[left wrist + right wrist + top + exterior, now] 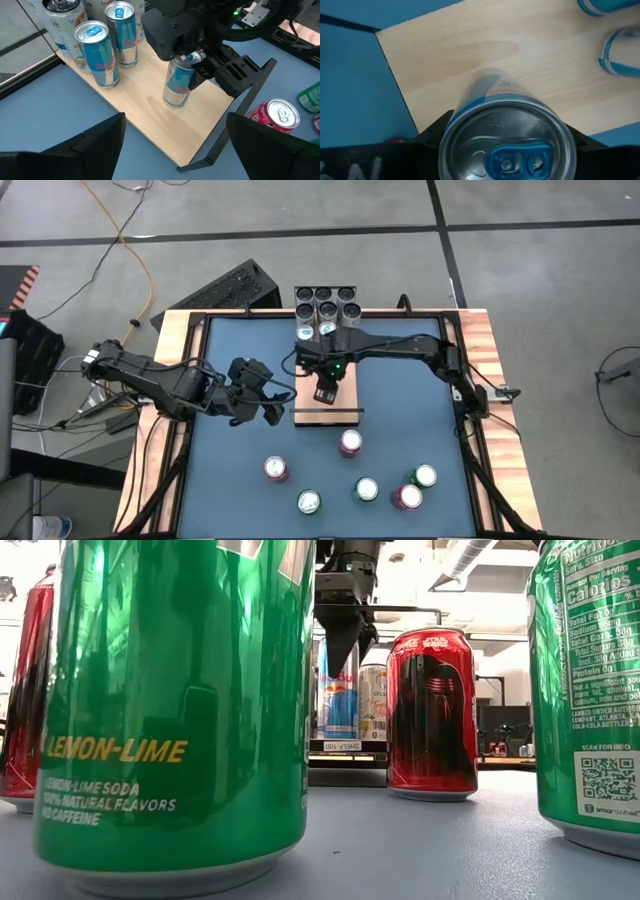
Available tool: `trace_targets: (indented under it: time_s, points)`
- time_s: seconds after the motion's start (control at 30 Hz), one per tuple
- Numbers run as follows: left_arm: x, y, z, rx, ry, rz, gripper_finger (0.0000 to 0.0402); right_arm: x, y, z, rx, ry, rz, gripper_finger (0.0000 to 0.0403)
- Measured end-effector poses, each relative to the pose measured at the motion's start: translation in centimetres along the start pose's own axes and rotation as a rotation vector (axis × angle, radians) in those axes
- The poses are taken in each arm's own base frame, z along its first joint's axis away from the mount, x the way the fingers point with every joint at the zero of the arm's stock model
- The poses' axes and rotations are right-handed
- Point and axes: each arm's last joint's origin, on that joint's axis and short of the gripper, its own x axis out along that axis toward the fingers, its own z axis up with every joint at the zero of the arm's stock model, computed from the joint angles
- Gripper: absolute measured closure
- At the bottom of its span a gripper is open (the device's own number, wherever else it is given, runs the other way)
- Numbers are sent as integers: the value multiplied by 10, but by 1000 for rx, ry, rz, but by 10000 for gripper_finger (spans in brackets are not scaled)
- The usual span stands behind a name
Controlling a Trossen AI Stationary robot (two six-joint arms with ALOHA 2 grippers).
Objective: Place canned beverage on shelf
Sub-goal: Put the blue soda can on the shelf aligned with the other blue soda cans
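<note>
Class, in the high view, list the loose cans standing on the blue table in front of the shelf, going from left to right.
Red can → green can → red can nearest the shelf → green can → red can → green can.

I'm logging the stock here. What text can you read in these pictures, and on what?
"LEMON-LIME", "LEMON-LIME SODA 100% NATURAL FLAVORS NO CAFFEINE": near green can.
"Calories", part of "Nutrition": right green can; the finer print is too small to read.
The blue-silver cans' logos are partly readable: "Red Bu…".

The blue table (230,490) carries the wooden shelf (345,402) and six loose cans (350,443).
</note>
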Motion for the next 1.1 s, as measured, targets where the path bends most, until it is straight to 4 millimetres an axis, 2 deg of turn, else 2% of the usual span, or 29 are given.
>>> trace_targets:
  time_s: [0.3,0.77,0.97,1.1]
  points:
    - [0,2,-3,5,34,7,72,-27,-11,-11,-159,-16,-103,190]
    - [0,2,-3,-12,36,8,72,-30,-39,-13,-278,39,-57,188]
    - [0,2,-3,-8,33,11,72,-41,-56,-17,-282,33,-57,188]
    - [0,2,-3,40,30,13,72,-49,-68,-27,-267,-14,-69,188]
